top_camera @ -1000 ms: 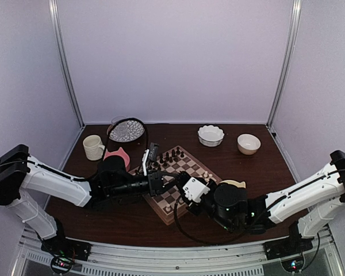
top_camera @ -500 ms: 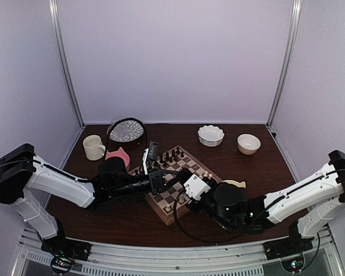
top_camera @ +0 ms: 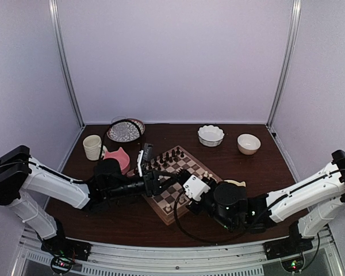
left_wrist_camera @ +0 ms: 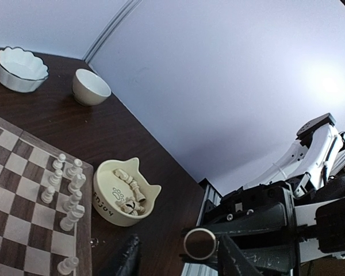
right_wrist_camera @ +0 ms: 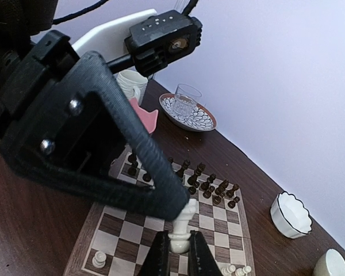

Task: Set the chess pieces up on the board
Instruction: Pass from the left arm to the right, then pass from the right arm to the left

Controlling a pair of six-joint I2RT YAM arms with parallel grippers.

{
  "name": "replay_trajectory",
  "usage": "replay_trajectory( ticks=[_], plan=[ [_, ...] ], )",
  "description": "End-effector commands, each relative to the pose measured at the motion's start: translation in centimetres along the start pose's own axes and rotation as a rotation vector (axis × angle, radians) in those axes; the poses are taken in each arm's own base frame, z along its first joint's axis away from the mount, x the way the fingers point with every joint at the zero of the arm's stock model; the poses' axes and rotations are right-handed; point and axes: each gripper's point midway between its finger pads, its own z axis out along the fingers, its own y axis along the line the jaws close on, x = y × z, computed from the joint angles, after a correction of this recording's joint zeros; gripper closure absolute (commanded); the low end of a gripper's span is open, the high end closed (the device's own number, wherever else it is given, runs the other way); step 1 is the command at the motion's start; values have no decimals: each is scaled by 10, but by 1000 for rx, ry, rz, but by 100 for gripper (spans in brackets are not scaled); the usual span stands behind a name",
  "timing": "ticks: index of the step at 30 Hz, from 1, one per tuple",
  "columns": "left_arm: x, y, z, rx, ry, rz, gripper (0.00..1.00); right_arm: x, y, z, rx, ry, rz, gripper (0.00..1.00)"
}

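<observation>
The left arm (top_camera: pixel 52 184) and right arm (top_camera: pixel 302 192) have white shells, black joints, black textured fingers (right_wrist_camera: pixel 159 259) and looping black cables (top_camera: pixel 177 221)

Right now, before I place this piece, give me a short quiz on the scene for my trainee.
1. True or false: the right gripper is shut on a white chess piece.
2. The spare white pieces lie in: A the cat-shaped bowl, B the scalloped bowl, C the mug?
3. What stands on the patterned plate?
Key: 1 true; 2 A; 3 a drinking glass.
</observation>
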Motion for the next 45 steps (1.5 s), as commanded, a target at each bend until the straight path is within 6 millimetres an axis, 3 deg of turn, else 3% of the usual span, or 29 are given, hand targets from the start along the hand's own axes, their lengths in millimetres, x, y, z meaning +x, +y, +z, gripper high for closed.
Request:
replay_trajectory(
  ticks=[1,5,10,16,19,24,30,36,41,45],
  plan=[
    [-35,-5,-21,29,-89,94,47,-22,-3,-10,-57,-29,25,100],
    [-46,-17,-35,36,-106,262,33,-25,-6,-16,-114,-8,31,100],
    [-44,-27,-42,43,-71,490,31,-21,-17,-21,-200,49,82,100],
    [-21,-32,-54,97,-77,889,33,-22,-24,-25,-426,108,252,100],
    [6,-34,-53,148,3,1118,34,-26,-19,-26,-555,137,355,100],
    [43,-25,-50,113,122,1450,34,-21,17,-27,-788,212,420,100],
    [45,-24,-50,108,128,1476,34,-15,52,-30,-997,278,435,100],
    [39,-24,-51,81,98,1454,34,-10,58,-32,-1028,290,430,100],
    [51,-31,-49,167,145,1446,50,-11,60,-33,-1047,292,437,100],
    [51,-30,-50,158,149,1447,52,-11,60,-32,-1044,293,436,100]
  ],
)
